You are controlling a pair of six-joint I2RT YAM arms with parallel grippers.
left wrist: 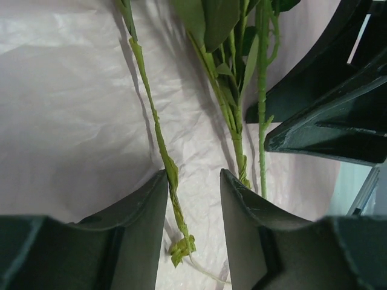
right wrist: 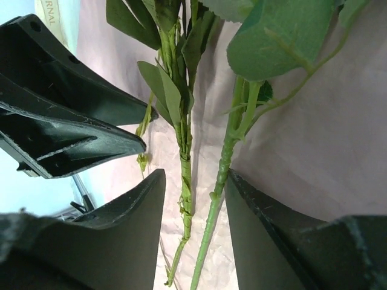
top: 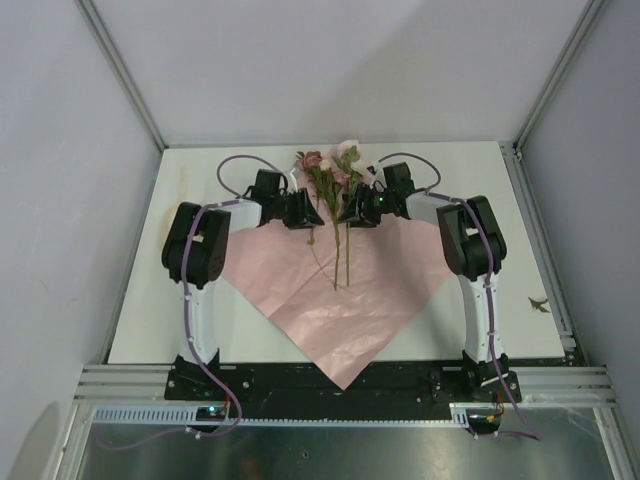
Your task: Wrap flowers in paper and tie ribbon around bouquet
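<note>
While the flowers [top: 325, 180] are lying along the middle of the pink-side-up paper [top: 340, 330], stem positioning is seemingly going on: left gripper [left wrist: 193, 178] and right gripper [right wrist: 196, 178] are each straddling stems, jaws standing partly apart, clamping nothing. Gathering the stems is likely coming next, calling for closed jaws.

- A flat white tabletop [top: 470, 165] is carrying a large thin pink paper sheet [top: 340, 320], lying cornerwise.
- A small dark scrap [top: 540, 303] is lying near the right edge.
</note>
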